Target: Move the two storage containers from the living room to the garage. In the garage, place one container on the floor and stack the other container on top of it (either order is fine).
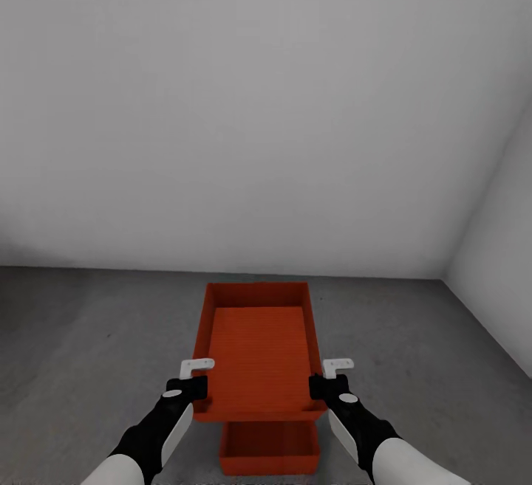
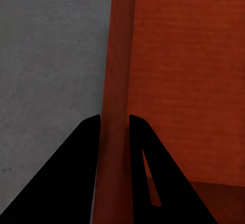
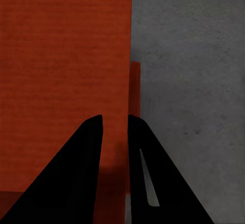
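One red-orange storage container (image 1: 258,345) hangs above the dark grey floor (image 1: 89,337) of the garage, held level between my two arms. My left gripper (image 1: 198,389) is shut on its left wall (image 2: 120,55), one finger inside and one outside. My right gripper (image 1: 318,387) is shut on its right wall (image 3: 126,40) in the same way. The other storage container (image 1: 270,448) sits on the floor directly below the near end of the held one, mostly hidden by it. A strip of the lower container's rim (image 3: 135,88) shows beside the held wall in the right wrist view.
A plain pale grey wall (image 1: 258,101) stands ahead, meeting a second wall (image 1: 502,249) in a corner at the right. Bare floor (image 1: 414,337) spreads on both sides of the containers.
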`<state>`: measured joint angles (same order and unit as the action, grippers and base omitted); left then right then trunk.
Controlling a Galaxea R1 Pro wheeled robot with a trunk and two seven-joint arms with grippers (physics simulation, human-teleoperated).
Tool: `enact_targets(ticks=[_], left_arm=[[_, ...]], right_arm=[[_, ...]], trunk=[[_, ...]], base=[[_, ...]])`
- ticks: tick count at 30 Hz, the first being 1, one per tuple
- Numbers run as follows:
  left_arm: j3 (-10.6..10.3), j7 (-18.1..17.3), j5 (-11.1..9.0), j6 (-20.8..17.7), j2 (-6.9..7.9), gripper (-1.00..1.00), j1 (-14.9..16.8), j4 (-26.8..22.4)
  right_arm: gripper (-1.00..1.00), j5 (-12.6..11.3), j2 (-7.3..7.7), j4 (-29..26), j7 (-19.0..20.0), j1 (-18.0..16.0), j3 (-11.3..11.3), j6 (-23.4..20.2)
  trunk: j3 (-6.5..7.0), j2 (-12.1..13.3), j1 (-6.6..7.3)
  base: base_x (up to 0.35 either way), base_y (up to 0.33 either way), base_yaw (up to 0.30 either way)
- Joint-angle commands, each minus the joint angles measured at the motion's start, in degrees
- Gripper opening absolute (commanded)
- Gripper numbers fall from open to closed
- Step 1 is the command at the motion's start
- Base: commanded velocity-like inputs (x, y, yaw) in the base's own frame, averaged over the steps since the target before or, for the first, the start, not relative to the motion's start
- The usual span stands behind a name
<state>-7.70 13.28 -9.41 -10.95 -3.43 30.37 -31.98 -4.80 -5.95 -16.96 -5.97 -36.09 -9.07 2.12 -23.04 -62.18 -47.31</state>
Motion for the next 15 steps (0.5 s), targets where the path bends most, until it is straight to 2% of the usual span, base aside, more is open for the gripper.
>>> enact_targets(ticks=[1, 15], left_arm=[[1.04, 0.87, 0.27, 0.58, 0.09, -1.00, 0.06, -1.16], [1.09, 0.87, 0.27, 0.58, 0.09, -1.00, 0.07, -1.07]], right_arm=[[-1.00, -0.65, 0.68, 0.18, -4.04, -0.03, 0.90, 0.24], [-1.00, -0.65, 1.11, 0.19, -4.05, -0.03, 0.87, 0.42]], trunk=[[-0.16, -0.05, 0.00], [-1.46, -0.05, 0.00]], base=[[0.000, 0.000, 0.000], [0.000, 0.000, 0.000]])
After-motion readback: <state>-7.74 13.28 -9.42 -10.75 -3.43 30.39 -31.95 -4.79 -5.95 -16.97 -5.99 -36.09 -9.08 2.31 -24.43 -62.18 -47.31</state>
